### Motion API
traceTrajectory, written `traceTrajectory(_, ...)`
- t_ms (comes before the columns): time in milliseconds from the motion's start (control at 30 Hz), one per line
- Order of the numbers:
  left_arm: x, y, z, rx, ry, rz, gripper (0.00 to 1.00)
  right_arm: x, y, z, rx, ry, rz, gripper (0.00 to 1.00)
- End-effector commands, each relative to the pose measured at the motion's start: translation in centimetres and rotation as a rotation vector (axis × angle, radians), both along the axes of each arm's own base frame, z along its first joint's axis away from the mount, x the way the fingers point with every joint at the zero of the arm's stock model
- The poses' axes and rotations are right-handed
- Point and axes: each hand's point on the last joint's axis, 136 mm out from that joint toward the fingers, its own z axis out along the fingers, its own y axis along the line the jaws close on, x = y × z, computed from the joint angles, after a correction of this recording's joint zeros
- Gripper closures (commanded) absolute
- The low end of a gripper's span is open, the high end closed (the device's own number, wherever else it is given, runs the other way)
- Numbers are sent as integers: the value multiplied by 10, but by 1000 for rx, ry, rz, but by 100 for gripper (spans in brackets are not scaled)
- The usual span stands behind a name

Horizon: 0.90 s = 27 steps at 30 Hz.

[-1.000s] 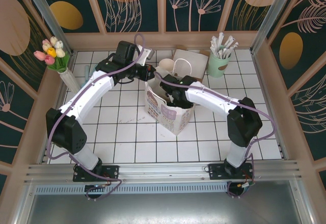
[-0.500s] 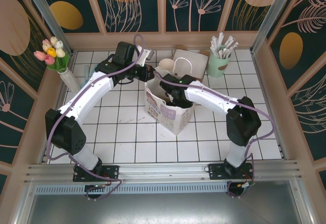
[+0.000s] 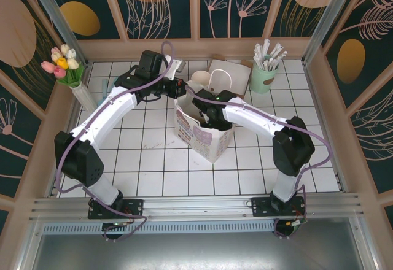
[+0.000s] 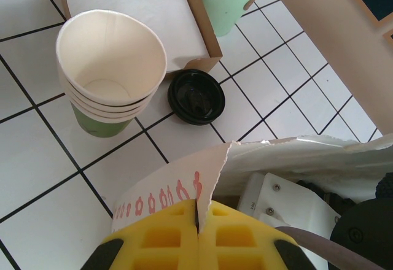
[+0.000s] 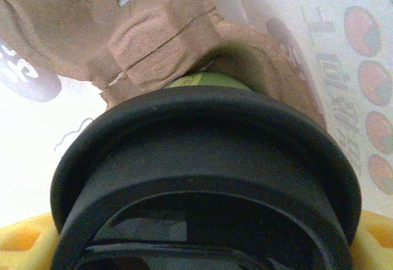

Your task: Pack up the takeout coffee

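Coffee (image 5: 202,178) has hardly moved since a second ago. It sits deep inside the bag (image 3: 206,138) with its black lid toward the camera and its green wall close against a pulp carrier (image 5: 153,43). The one change in the top view is that the right arm's elbow has drifted slightly toward 9 o'clock and then settled. I judge the lowering to be done or nearly done, with letting go the step that remains. Whether the cup has reached its seat I cannot tell.

On the desk (image 3: 153,159) the bag stands upright near the centre, a little toward 12 o'clock.

The left arm stretches long from 7 o'clock to the bag's rim at 11 o'clock. The right arm folds in from 4 o'clock, its wrist tipped down into the bag's mouth.

The left tool (image 4: 198,221) is closed on the bag's torn paper rim and holds the mouth open. The right tool (image 3: 213,118) is spread wide, its yellow pads against both sides of the coffee's lid, so it appears to be gripping the cup.
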Motion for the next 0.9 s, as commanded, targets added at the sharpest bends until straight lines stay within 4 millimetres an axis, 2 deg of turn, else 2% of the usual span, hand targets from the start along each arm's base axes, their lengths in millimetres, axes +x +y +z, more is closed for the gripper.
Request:
traceTrajectory(0,-3,1,7,-19,-6,-10,100,-12,-20,-43,-120,97,2,43)
traceTrajectory(700,-6,1,8,-28,-10,-11,100,-8,-18,-39,-115,78,8,42)
traceTrajectory(867,-4,-1,7,-31,-10,-14,100,-6,-8,-37,-64,67,21,40)
